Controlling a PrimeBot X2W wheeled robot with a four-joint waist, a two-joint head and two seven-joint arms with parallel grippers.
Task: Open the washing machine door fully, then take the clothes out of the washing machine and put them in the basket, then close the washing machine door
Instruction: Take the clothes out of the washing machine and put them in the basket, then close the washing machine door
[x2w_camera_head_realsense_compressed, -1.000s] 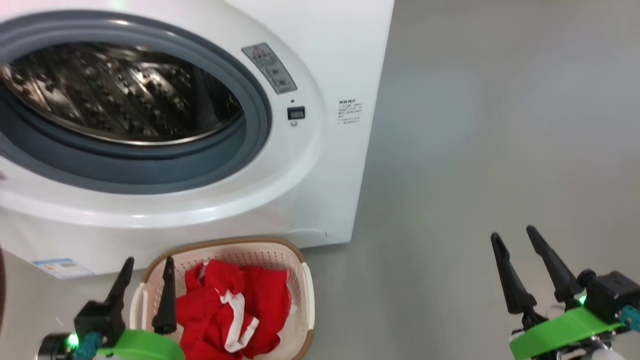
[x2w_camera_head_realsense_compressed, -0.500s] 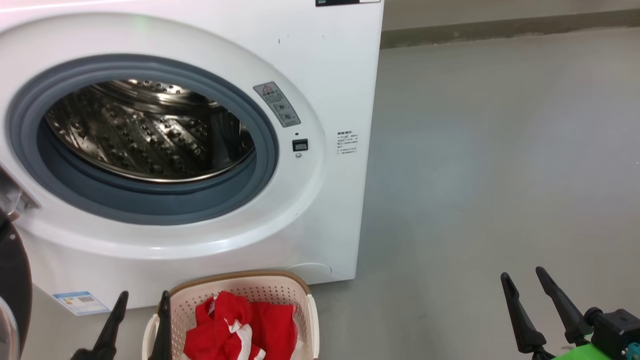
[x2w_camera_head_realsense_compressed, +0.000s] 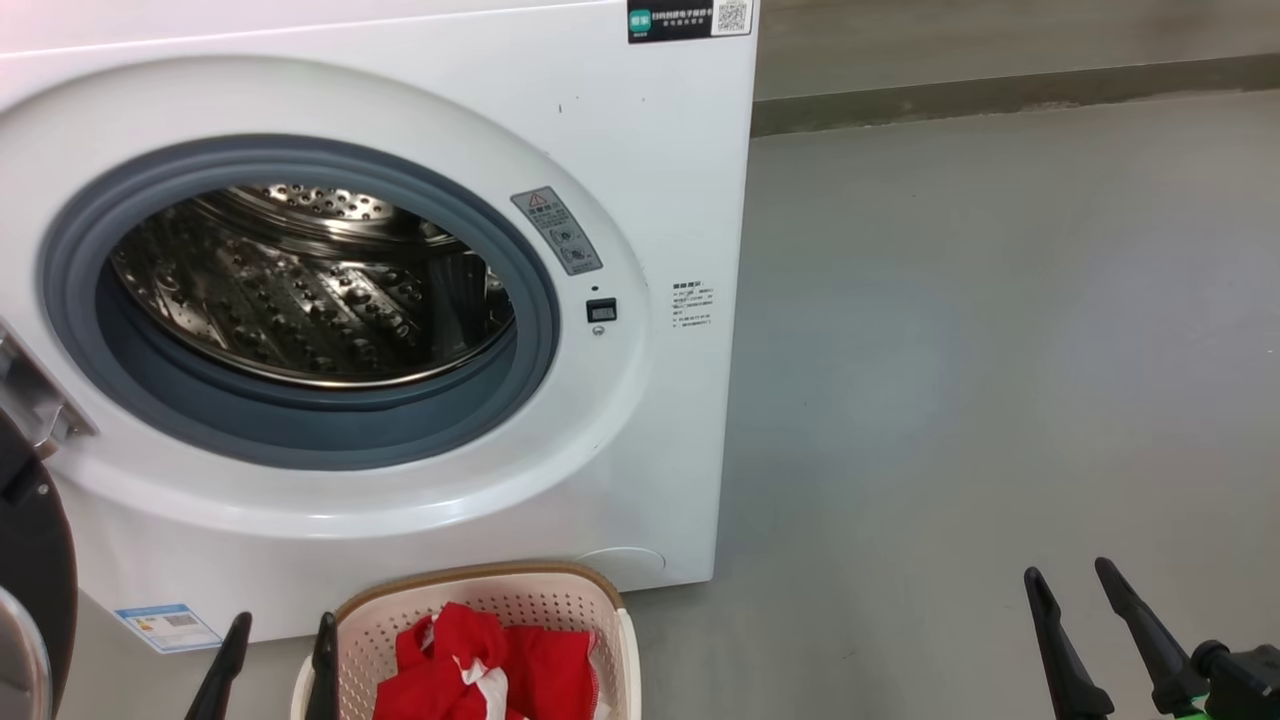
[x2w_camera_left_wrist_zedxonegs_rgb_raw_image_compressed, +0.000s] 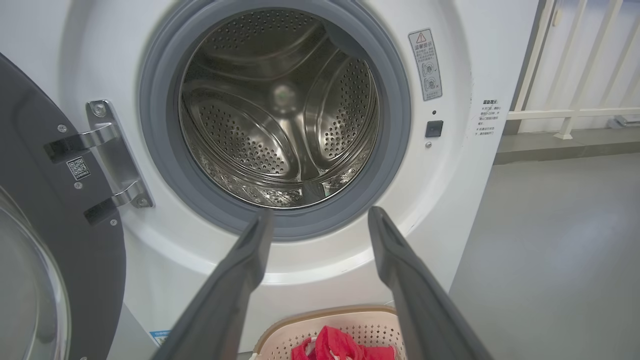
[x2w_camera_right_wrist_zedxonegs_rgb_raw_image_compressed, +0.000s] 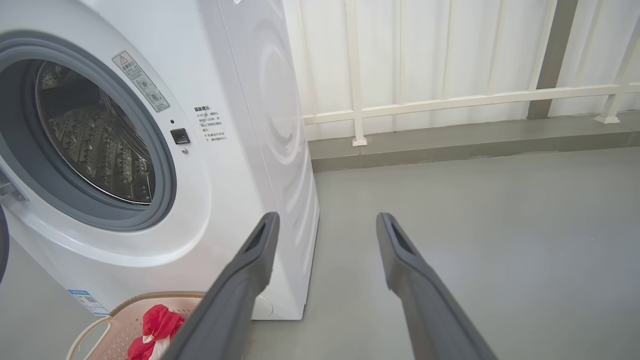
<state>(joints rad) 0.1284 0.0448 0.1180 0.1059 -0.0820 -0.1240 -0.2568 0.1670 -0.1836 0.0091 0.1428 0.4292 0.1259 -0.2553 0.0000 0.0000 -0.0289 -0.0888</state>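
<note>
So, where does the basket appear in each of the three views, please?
Head view: the basket is at the bottom edge, left of centre, below the washing machine.
Left wrist view: bottom edge, between the two fingers.
Right wrist view: bottom left corner, partly behind a finger.
Shared landmark: the small black square on the machine's front.

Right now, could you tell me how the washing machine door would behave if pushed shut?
The washing machine door looks rigid, so it should swing as one piece on its metal hinge. Its bulging glass window suggests weight; it may slam.
</note>
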